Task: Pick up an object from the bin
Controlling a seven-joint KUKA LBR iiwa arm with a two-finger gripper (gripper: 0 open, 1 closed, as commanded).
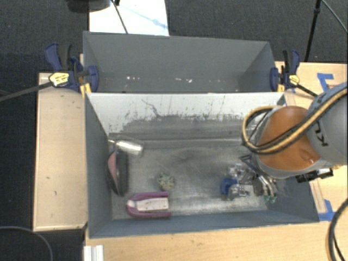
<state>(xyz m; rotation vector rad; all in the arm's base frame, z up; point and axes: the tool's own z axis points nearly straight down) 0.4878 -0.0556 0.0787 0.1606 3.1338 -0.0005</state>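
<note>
Gripper (250, 185) hangs low in scuffed grey bin (190, 162), black floor (32, 15) beyond

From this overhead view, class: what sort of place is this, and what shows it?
Probably a robotics lab's grasping test station: a grey metal bin holds a few loose things, such as a purple-and-white object, and a robot arm has its gripper down in the bin's right end.
</note>
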